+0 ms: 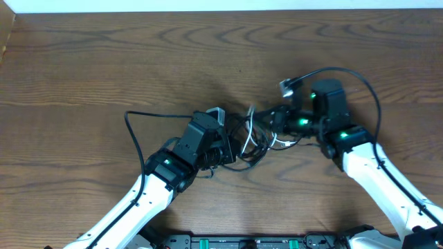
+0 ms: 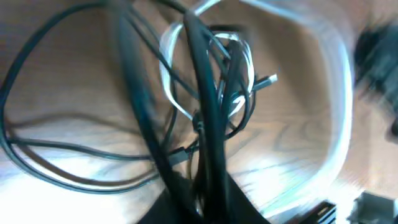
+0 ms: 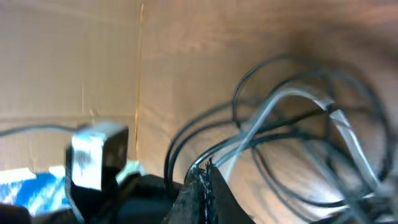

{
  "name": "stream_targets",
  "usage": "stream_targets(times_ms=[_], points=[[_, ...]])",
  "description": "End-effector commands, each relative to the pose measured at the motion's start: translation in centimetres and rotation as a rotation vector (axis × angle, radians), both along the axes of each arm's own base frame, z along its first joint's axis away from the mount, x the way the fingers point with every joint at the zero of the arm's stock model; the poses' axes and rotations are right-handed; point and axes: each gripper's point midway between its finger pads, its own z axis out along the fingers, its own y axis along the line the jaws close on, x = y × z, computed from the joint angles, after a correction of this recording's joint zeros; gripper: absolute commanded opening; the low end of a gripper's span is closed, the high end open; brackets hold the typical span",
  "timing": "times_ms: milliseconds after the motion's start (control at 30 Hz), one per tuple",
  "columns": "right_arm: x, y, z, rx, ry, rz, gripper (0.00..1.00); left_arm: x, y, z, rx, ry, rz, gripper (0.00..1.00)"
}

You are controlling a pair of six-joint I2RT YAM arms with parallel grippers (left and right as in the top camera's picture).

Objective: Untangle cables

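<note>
The cables lie in a tangle [image 1: 250, 137] at mid-table: several thin black cords and one white cord [image 1: 249, 135]. My left gripper [image 1: 225, 147] is at the tangle's left side. In the left wrist view it [image 2: 202, 202] is slightly open around black cords [image 2: 208, 106], and the white cord [image 2: 339, 124] loops beyond. My right gripper [image 1: 277, 122] is at the tangle's right side. In the right wrist view it [image 3: 205, 179] is shut on cords, with the white cord [image 3: 273, 102] and black loops [image 3: 249, 81] running away from its tips. Both wrist views are blurred.
One black cord [image 1: 131, 128] loops out to the left over the wooden table [image 1: 104, 62]. A wrist camera [image 1: 286, 86] sits above the right gripper, and the left gripper's camera shows in the right wrist view [image 3: 93, 158]. A black cable [image 1: 374, 97] arcs right of it.
</note>
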Motion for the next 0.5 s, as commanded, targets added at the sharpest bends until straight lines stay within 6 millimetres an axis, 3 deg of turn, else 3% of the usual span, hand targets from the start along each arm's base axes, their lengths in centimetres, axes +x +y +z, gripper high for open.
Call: stream_targets(times_ms=[0, 67, 100, 267, 367, 400, 433, 467], points=[[0.5, -1.4, 0.7, 0.007, -0.021, -0.025, 0.01, 0.1, -0.1, 0.2, 0.010, -0.016, -0.015, 0.57], [0.1, -1.7, 0.6, -0.016, -0.041, -0.010, 0.01, 0.2, -0.1, 0.3, 0.008, -0.019, -0.014, 0.81], [-0.2, -1.8, 0.4, -0.026, -0.040, -0.001, 0.01, 0.3, 0.0, 0.3, 0.011, -0.022, -0.010, 0.84], [-0.9, -3.4, -2.7, -0.156, 0.051, -0.055, 0.01, 0.5, -0.2, 0.5, 0.002, -0.036, -0.010, 0.85], [-2.3, -3.3, -3.5, -0.169, 0.107, -0.022, 0.02, 0.5, -0.2, 0.5, 0.001, -0.037, -0.010, 0.86], [-2.8, -2.9, -3.4, -0.154, 0.122, 0.000, 0.15, 0.5, -0.2, 0.5, 0.001, -0.037, -0.010, 0.85], [-3.4, -2.4, -3.2, -0.132, 0.153, 0.016, 0.36, 0.5, -0.2, 0.5, 0.001, -0.037, -0.010, 0.85], [-3.6, -2.3, -3.2, -0.123, 0.169, 0.016, 0.43, 0.5, -0.2, 0.5, 0.001, -0.037, -0.010, 0.86]])
